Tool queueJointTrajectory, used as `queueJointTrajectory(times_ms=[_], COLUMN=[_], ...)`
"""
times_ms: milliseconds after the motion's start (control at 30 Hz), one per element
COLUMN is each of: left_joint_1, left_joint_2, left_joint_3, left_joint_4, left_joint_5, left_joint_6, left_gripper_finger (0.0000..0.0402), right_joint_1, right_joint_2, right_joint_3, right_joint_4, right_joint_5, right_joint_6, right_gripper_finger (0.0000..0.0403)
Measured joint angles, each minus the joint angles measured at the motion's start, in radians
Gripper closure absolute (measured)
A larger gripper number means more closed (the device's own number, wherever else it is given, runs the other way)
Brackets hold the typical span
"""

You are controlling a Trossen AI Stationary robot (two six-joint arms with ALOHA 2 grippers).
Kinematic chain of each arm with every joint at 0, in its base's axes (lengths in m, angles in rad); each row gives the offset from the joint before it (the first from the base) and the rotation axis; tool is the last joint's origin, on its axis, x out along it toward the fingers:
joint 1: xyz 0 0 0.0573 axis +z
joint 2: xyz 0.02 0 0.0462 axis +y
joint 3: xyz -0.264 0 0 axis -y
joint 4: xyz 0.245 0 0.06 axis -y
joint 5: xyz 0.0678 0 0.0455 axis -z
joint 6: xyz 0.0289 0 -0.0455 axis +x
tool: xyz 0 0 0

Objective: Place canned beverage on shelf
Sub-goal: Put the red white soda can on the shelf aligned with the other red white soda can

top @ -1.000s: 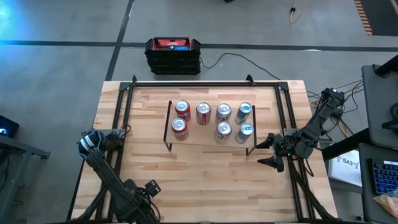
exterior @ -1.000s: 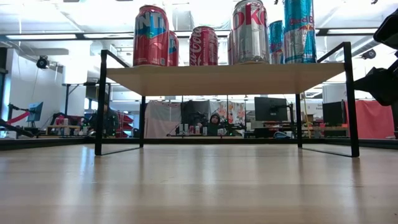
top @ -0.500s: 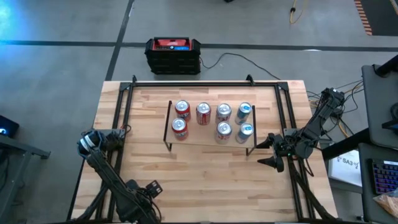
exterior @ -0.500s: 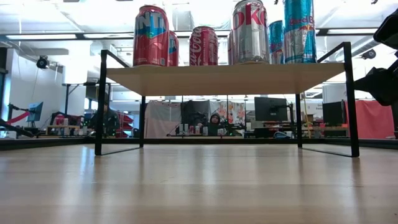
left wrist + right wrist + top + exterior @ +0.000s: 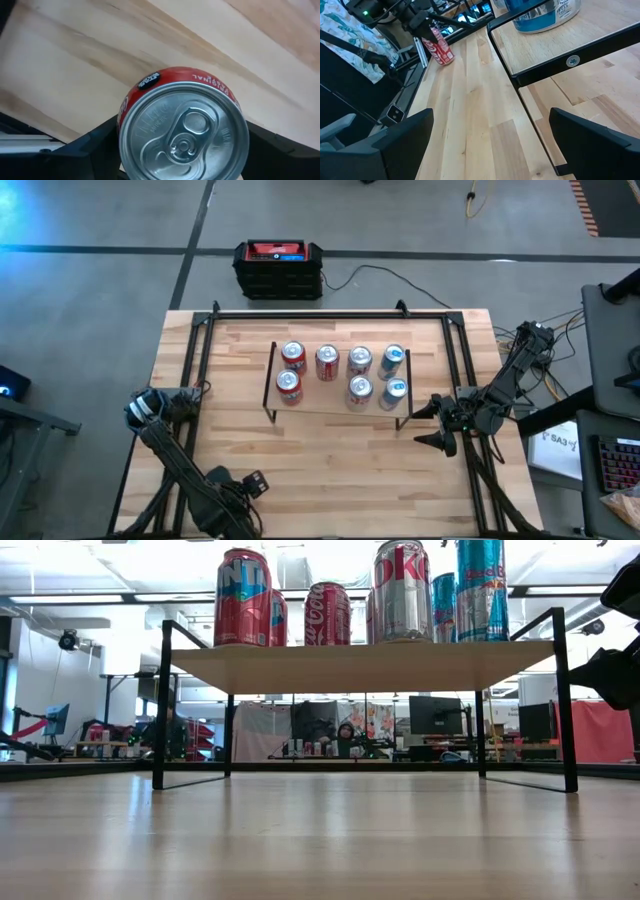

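Observation:
A red canned beverage (image 5: 183, 131) stands near the table's near left corner, and also shows far off in the right wrist view as the red can (image 5: 441, 50). My left gripper (image 5: 182, 147) is over it, a finger on each side; in the high view the left gripper (image 5: 238, 492) hides it. The shelf (image 5: 330, 402), a light-wood board on black legs, stands mid-table and carries several cans (image 5: 326, 362) on their bases. My right gripper (image 5: 432, 426) waits open at the shelf's right end. My left gripper pinches the red can's side wall (image 5: 124, 112), just under the top rim, between its two fingers (image 5: 92, 150). The fingers come from above and point down. The can stays upright with its bottom (image 5: 448, 62) on the table.
Black rails (image 5: 195, 370) run along the table's left, right and far edges. A black-and-red box (image 5: 279, 268) sits on the floor beyond the far edge. Bare wood (image 5: 330, 470) lies between the shelf and the near edge. People and desks show in the room behind.
My left gripper's wrist has turned a little over the near left corner. The shelf, its cans and my right arm have kept still.

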Motion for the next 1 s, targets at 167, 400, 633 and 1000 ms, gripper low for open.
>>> queueJointTrajectory(times_ms=[167, 400, 633, 1000], left_joint_1=[0.047, 0.129, 0.227, 0.354], left_joint_2=[0.0, 0.0, 0.0, 0.0], left_joint_3=[0.001, 0.001, 0.001, 0.001], left_joint_4=[0.029, 0.056, 0.086, 0.17], left_joint_5=[0.0, -0.065, -0.088, -0.086], left_joint_6=[0.179, 0.408, 0.663, 1.09], left_gripper_finger=[0.0116, 0.0116, 0.0116, 0.0116], right_joint_1=[0.0, 0.0, 0.0, 0.0], right_joint_2=[0.0, 0.0, 0.0, 0.0], right_joint_3=[0.0, 0.0, 0.0, 0.0], right_joint_4=[0.0, 0.0, 0.0, 0.0], right_joint_5=[0.0, 0.0, 0.0, 0.0], right_joint_6=[0.0, 0.0, 0.0, 0.0], right_gripper_finger=[0.0019, 0.0019, 0.0019, 0.0019])
